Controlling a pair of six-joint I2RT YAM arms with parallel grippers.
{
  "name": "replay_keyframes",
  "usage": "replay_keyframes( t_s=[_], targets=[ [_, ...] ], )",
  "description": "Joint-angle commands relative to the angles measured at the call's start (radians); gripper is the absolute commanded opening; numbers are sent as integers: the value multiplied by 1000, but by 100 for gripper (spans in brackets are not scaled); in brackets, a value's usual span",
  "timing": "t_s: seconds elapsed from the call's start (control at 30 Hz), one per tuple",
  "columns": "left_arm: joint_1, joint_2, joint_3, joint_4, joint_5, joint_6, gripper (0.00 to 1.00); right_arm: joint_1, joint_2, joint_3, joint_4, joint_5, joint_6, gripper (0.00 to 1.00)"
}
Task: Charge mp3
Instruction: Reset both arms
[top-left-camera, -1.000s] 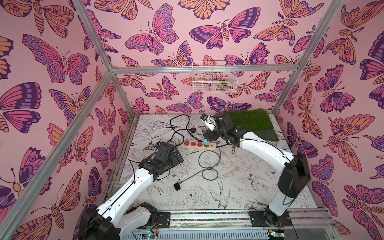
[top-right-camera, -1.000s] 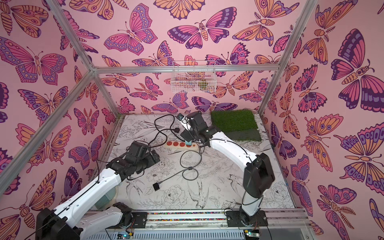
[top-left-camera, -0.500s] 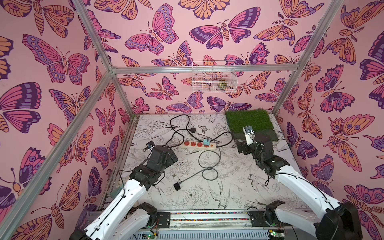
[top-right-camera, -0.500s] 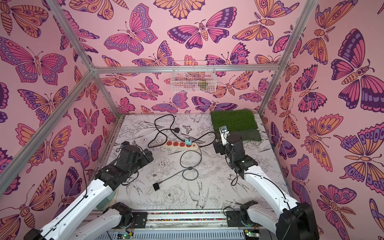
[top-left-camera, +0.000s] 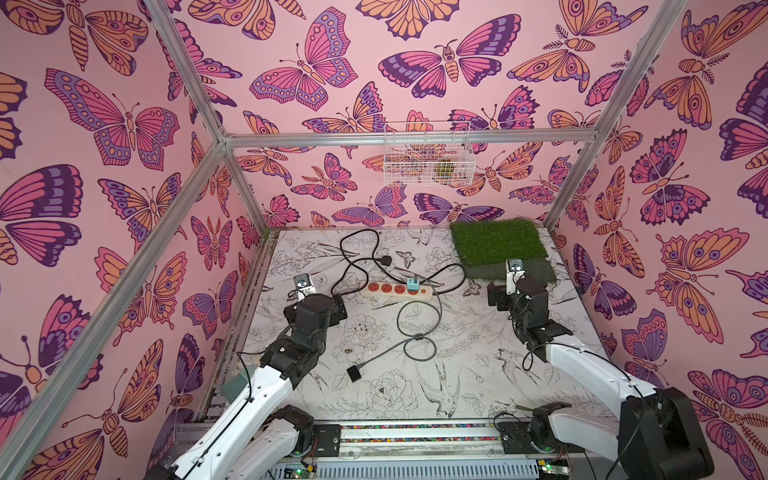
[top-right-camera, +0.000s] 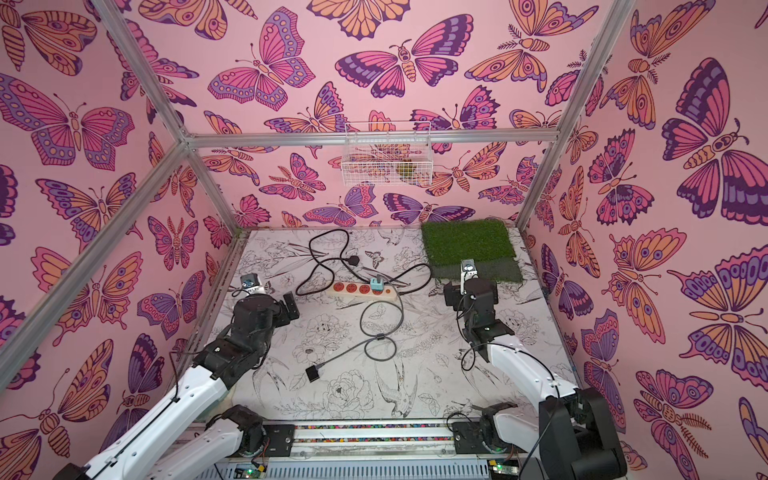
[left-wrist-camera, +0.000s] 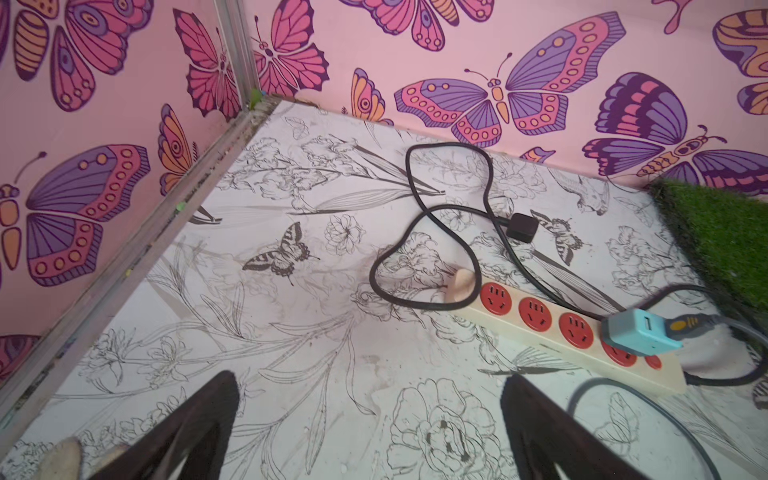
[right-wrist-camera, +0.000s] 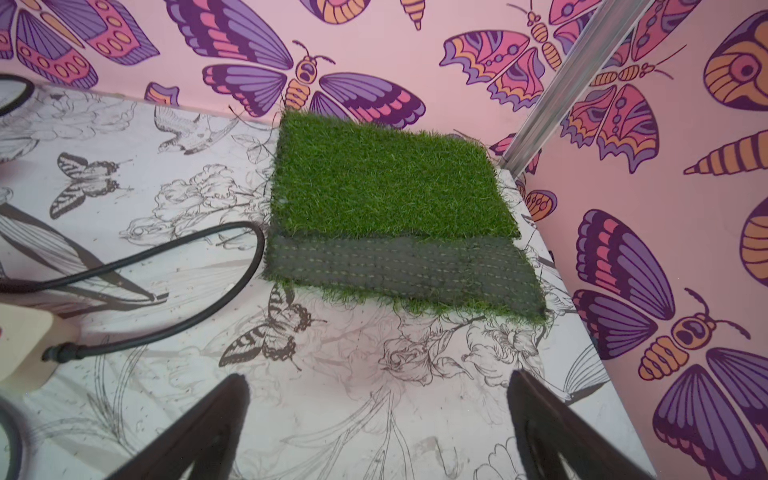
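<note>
The mp3 (top-left-camera: 354, 372) (top-right-camera: 312, 372) is a tiny black square lying on the floral table top toward the front. A thin grey cable (top-left-camera: 415, 336) joins it. That cable loops back to the teal adapter (top-left-camera: 412, 284) (left-wrist-camera: 640, 332), which sits in the cream power strip (top-left-camera: 399, 289) (top-right-camera: 361, 289). My left gripper (top-left-camera: 337, 305) (left-wrist-camera: 370, 382) hovers open and empty left of the strip. My right gripper (top-left-camera: 496, 295) (right-wrist-camera: 378, 378) is open and empty right of the strip, in front of the grass mat. Neither wrist view shows the mp3.
The strip's thick black cord with its mains plug (top-left-camera: 386, 260) (left-wrist-camera: 523, 227) curls across the back of the table. A green grass mat (top-left-camera: 498, 245) (right-wrist-camera: 386, 187) fills the back right corner. A white wire basket (top-left-camera: 428, 153) hangs on the back wall.
My right gripper has left the adapter on the strip and swung right to a spot before the grass mat. My left gripper has drawn back and to the left. Cable and mp3 have not moved.
</note>
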Motion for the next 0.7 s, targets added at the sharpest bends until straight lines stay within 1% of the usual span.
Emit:
replay_keyframes(
  t_s=[0.0,0.07,0.13,0.17,0.23,0.27,0.3,0.37,0.47,0.5,0.6,0.67],
  targets=[
    [41,15,-44,85,-26,59,100,-12,37,-20,96,18,25,99],
    [63,20,-59,121,14,86,100,-25,56,-30,120,-4,37,99],
    [82,37,-80,189,8,147,100,-35,100,-30,124,-2,42,99],
    [98,50,-86,208,6,157,100,-39,119,-38,142,3,46,99],
    [145,77,-85,214,41,140,100,-42,156,-59,196,2,25,99],
    [163,89,-87,219,64,141,100,-42,168,-68,225,-22,4,99],
    [175,97,-88,224,73,130,100,-41,180,-67,232,-42,-15,99],
    [189,103,-98,233,96,122,100,-42,215,-79,276,-33,-20,99],
    [210,123,-133,311,70,137,100,-38,261,-134,430,-33,-51,99],
    [222,135,-141,333,67,141,100,-39,260,-146,451,-24,-46,99],
    [242,185,-137,356,63,141,100,-50,259,-147,449,10,-9,99],
    [248,206,-145,394,65,173,100,-74,261,-150,454,1,21,99]
  ],
)
